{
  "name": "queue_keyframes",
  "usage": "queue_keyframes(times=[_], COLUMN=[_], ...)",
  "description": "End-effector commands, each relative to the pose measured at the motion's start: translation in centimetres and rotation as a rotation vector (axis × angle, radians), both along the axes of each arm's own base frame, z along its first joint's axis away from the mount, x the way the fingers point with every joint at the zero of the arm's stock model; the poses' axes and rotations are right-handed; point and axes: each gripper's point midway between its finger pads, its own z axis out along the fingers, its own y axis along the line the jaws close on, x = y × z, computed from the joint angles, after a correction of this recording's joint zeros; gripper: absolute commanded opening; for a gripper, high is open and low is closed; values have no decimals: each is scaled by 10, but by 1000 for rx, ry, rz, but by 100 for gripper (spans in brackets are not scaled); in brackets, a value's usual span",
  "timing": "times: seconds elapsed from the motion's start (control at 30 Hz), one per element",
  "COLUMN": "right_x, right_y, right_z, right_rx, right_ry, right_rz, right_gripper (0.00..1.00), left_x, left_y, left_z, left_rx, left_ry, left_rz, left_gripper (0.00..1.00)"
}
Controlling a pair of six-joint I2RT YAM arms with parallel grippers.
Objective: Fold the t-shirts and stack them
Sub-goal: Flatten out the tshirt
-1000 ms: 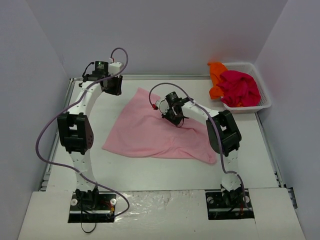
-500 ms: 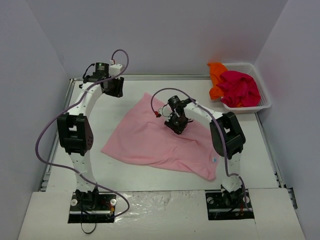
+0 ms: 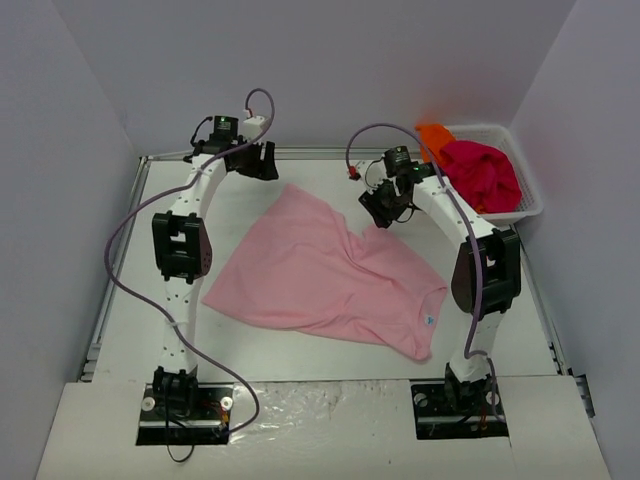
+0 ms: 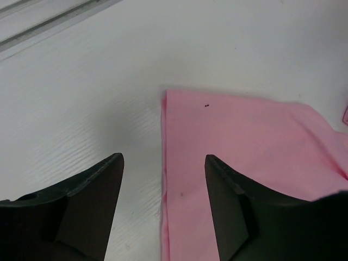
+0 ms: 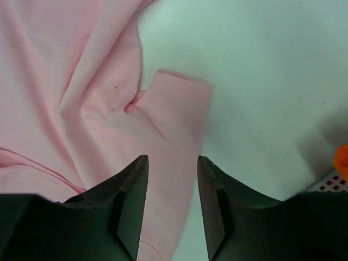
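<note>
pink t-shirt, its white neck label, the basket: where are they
pink t-shirt (image 3: 310,275), top external view, middle of the cloth
neck label (image 3: 428,321), top external view, the white tag itself
basket (image 3: 500,217), top external view, near rim

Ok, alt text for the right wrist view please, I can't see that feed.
A light pink t-shirt lies wrinkled on the white table, one short sleeve spread flat. The right arm's two black fingers stand apart and empty at the bottom edge, above the cloth. Orange cloth and white basket mesh peek in at the right edge.
</note>
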Motion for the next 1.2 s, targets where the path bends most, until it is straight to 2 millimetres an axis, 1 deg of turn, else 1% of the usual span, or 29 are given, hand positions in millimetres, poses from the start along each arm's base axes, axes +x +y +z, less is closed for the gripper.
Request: queue_keyframes(times=[0.0, 0.03, 0.07, 0.13, 0.2, 0.23, 0.3, 0.33, 0.47, 0.5, 0.67, 0.97, 1.17], right_x=[-20, -22, -24, -28, -33, -34, -37, -39, -44, -46, -52, -51, -53], right_y=[1, -1, -3, -10, -18, -21, -25, -27, -31, -32, -37, -44, -48], right_z=[-17, -19, -20, -27, -33, -35, -36, -37, -36, -37, -44, -45, -49], right_rx=[-30, -33, -36, -58, -78, -82, -84, -84, -83, -83, -86, -78, -77], right_ry=[86, 93, 95, 112, 131, 139, 149, 155, 164, 166, 193, 198, 211], right_rz=[7, 7, 4, -6, -23, -26, -35, -38, -49, -52, -62, -82, -90], right_gripper=[37, 37, 37, 37, 36, 36, 36, 36, 35, 35, 34, 32, 32], left_x=[2, 7, 6, 10, 11, 15, 16, 20, 25, 25, 31, 36, 39], left_y=[-25, -29, -36, -45, -53, -56, -62, -63, -67, -69, -67, -62, -66], left_z=[14, 5, 7, 5, 6, 4, 3, -1, -10, -17, -24, -53, -61], left_rx=[-123, -145, -191, -250, -303, -328, -367, -370, -392, -393, -366, -276, -273], left_ry=[26, 27, 37, 26, 42, 33, 52, 45, 58, 67, 48, 56, 59], left_rz=[-44, -57, -79, -119, -132, -145, -144, -142, -137, -137, -120, -74, -72], left_gripper=[61, 63, 66, 67, 68, 69, 70, 70, 71, 72, 73, 74, 74])
